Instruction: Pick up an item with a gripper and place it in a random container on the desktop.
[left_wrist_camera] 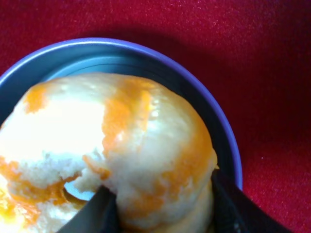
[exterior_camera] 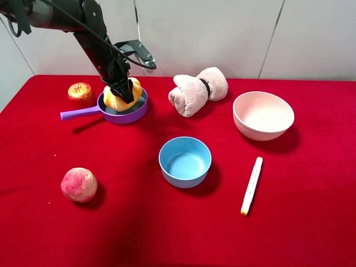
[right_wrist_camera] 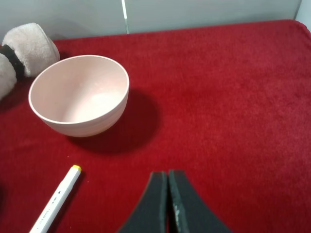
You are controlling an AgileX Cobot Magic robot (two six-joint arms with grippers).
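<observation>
Purple pan [exterior_camera: 131, 117] upper left of frame, close to the back edge of the red desktop [exterior_camera: 128, 222]. Apple [exterior_camera: 80, 91] sits just behind its left-pointing handle. Open cloth in front, toward blue bowl [exterior_camera: 184, 162]. Left gripper [exterior_camera: 124, 93] clamped on bread roll [exterior_camera: 113, 102], roll within the pan rim. Right gripper [right_wrist_camera: 168, 194] fingers pressed together, holding nothing, near pink bowl [right_wrist_camera: 80, 94].

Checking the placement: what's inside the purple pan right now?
A golden bread roll, gripped by the left hand, fills most of the purple pan. Some grey floor shows by the rim; anything under the roll is covered.
</observation>
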